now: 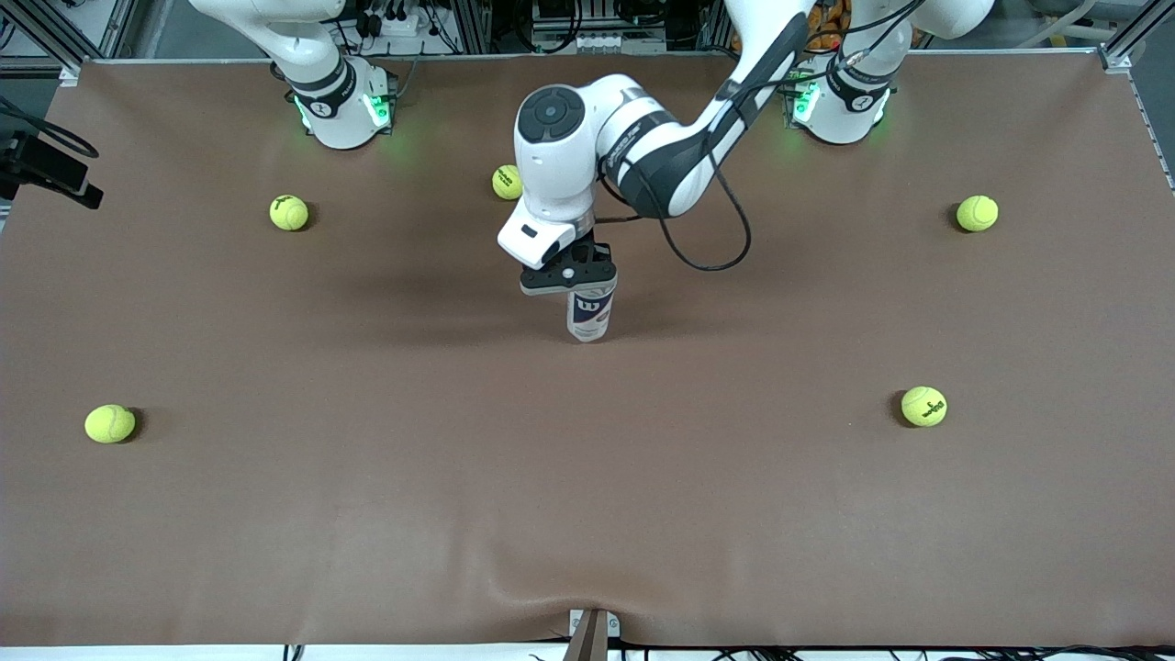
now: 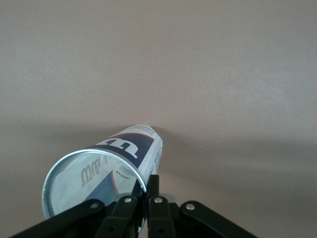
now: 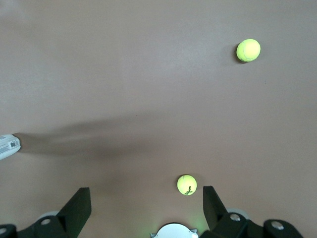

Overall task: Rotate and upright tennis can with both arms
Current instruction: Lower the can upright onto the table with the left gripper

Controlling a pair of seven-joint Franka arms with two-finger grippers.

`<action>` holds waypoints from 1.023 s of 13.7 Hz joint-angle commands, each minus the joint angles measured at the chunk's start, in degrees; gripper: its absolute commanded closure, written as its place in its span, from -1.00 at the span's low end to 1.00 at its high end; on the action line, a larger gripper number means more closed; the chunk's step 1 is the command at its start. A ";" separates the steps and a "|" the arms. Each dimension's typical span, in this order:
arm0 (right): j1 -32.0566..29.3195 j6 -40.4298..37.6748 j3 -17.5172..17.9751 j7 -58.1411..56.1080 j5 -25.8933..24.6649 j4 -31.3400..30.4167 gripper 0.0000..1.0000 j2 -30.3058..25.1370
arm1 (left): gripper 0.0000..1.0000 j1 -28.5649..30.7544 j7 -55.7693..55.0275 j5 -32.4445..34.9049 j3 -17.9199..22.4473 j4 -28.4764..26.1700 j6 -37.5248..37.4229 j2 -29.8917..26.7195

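The tennis can (image 1: pixel 590 312) stands upright in the middle of the brown table, its navy label with the white "W" facing the front camera and its lower end down at the table surface. My left gripper (image 1: pixel 576 273) is over it from above, shut on its open metal rim. The left wrist view shows the tennis can (image 2: pixel 133 148) with one finger inside the rim and one outside, where the left gripper (image 2: pixel 147 186) pinches it. My right gripper (image 3: pixel 144 193) waits open and empty, high over the table near its own base (image 3: pixel 173 232).
Several yellow-green tennis balls lie scattered: one (image 1: pixel 506 182) beside the left arm's elbow, one (image 1: pixel 289 212) near the right arm's base, two on the left arm's side of the table, one (image 1: pixel 109 423) toward the right arm's end.
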 commanded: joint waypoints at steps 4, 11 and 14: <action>-0.82 -0.30 0.49 0.42 0.52 0.96 -1.00 0.39 | -1.00 -0.16 -5.15 0.61 0.30 1.56 0.18 -0.04; -0.73 -0.30 0.49 0.42 0.52 0.96 -1.00 0.39 | -1.00 3.96 -3.49 -0.53 0.48 1.47 -4.99 -8.46; -0.73 -0.30 0.49 0.42 0.52 0.96 -1.00 0.39 | -1.00 8.97 -2.78 -0.62 0.48 1.03 -10.61 -15.23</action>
